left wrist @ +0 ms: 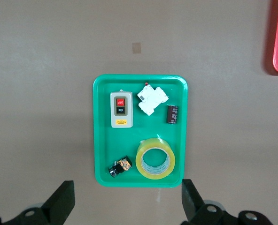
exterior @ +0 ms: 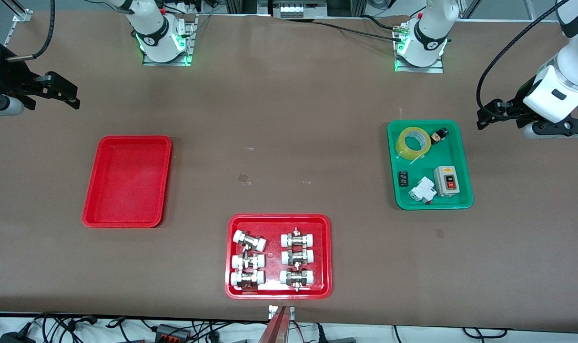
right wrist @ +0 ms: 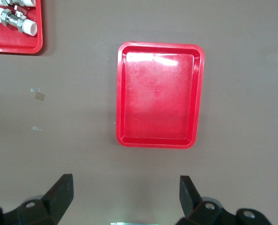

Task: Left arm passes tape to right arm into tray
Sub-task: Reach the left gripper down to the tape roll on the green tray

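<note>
The yellow tape (exterior: 413, 141) lies flat in the green tray (exterior: 441, 152), in the corner nearest the robots' bases. It also shows in the left wrist view (left wrist: 155, 161). My left gripper (exterior: 489, 114) hangs open and empty in the air beside the green tray, toward the left arm's end of the table; in the left wrist view (left wrist: 127, 201) its jaws stand wide apart. The plain red tray (exterior: 126, 181) lies empty toward the right arm's end and shows in the right wrist view (right wrist: 160, 101). My right gripper (exterior: 65, 90) hangs open and empty over the table near it, jaws wide apart (right wrist: 126, 194).
The green tray also holds a grey switch box (exterior: 447, 181), a white breaker (exterior: 422, 190), a small black part (exterior: 403, 178) and a black-and-brass part (exterior: 439, 136). A second red tray (exterior: 278, 291) with several metal-and-white fittings lies near the front camera's edge.
</note>
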{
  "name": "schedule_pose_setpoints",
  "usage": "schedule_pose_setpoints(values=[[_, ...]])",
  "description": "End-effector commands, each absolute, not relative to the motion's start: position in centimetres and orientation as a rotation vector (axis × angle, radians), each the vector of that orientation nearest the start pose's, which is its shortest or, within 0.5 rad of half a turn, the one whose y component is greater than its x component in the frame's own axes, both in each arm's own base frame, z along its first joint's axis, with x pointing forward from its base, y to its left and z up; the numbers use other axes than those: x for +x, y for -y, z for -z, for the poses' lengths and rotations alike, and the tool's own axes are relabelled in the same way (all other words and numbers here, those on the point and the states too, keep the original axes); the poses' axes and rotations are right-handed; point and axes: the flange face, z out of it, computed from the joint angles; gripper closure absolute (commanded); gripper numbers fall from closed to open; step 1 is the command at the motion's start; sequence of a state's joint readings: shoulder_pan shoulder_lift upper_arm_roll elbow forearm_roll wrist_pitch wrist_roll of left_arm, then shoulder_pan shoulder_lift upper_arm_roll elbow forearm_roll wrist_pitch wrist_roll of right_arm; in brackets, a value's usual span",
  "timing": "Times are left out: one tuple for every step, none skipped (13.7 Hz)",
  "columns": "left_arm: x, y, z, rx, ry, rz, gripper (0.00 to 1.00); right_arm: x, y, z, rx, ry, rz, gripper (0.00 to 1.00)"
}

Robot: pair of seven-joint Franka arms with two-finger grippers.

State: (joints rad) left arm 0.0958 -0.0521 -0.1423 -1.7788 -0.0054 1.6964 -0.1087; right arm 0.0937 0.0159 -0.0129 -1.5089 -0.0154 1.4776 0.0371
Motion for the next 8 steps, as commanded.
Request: schedule_pose_setpoints(values=[[53.8, 2.3, -56.6, -3.150, 0.122, -0.056, 0.00, 54.9, -4.5, -64.5, -3.149, 0.041, -0.048, 0.00], [53.8, 2.3, -56.7, -3.150, 0.122, -0.051, 0.00, 54.9, -5.1, -64.4, -3.157, 0.066, -0.047, 0.00], [53.8, 2.3, -56.6, -3.150, 0.124, -0.051, 0.00, 54.9, -5.2, -64.3, -3.158, 0.071, -0.051, 0.00], [54.0, 2.3, -56.4, -3.152, 0.127, -0.056, 0.00, 54.9, -5.3, -64.5, -3.160, 0.066, -0.039, 0.00], [54.5, 2.4, -55.6, -3.155, 0.125, -0.078, 0.00, 54.8, -5.3, -64.5, -3.160, 0.068, -0.044, 0.00], [54.8, 2.5, -55.4, -3.170, 0.126, -0.082, 0.00, 54.8, -5.3, -64.6, -3.161, 0.066, -0.034, 0.00], [55.4, 2.5, -54.4, -3.175, 0.111, -0.114, 0.00, 54.7, -5.2, -64.7, -3.161, 0.063, -0.034, 0.00], [56.3, 2.2, -52.8, -3.176, 0.111, -0.165, 0.00, 54.7, -5.0, -64.7, -3.160, 0.059, -0.037, 0.00]])
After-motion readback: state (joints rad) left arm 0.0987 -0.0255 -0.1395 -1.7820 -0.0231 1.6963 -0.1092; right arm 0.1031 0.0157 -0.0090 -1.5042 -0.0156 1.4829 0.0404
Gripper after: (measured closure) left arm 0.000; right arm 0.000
